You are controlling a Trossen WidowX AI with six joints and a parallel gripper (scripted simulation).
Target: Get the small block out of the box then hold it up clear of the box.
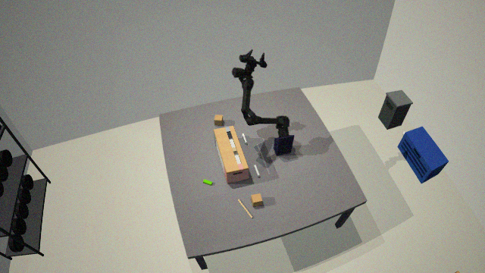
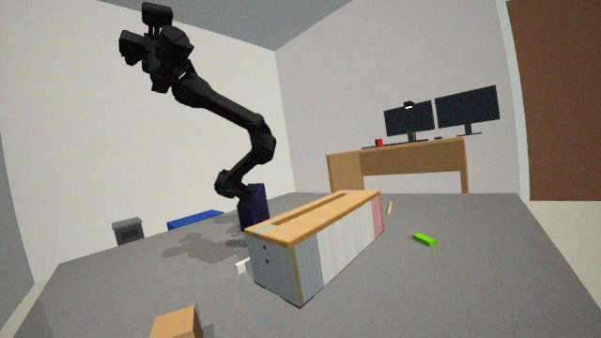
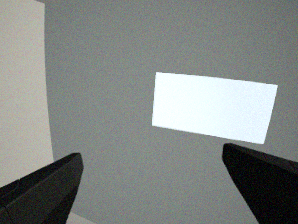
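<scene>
The long box (image 1: 225, 149) (image 2: 319, 220) stands upright on the table (image 1: 303, 182) (image 2: 451, 291), with a wooden top cut by a long slot. One end is pink, the other grey-blue. Its clear front is turned away from the exterior camera. Pale and dark parts show through the slot, but I cannot make out the small block or the shelf. My gripper (image 1: 257, 53) (image 3: 154, 156) is open and empty, raised high above the table's far side and well away from the box. The wrist view shows only wall, ceiling and a bright panel between and beyond the fingers.
A green bar (image 1: 208, 182) (image 2: 424, 239) lies beside the box. One wooden cube (image 1: 218, 120) (image 2: 175, 324) is beyond the grey-blue end; another cube (image 1: 257, 199) and a thin stick (image 1: 245, 208) (image 2: 390, 207) are beyond the pink end. White bars (image 1: 244, 139) (image 1: 257, 171) lie on the arm's side.
</scene>
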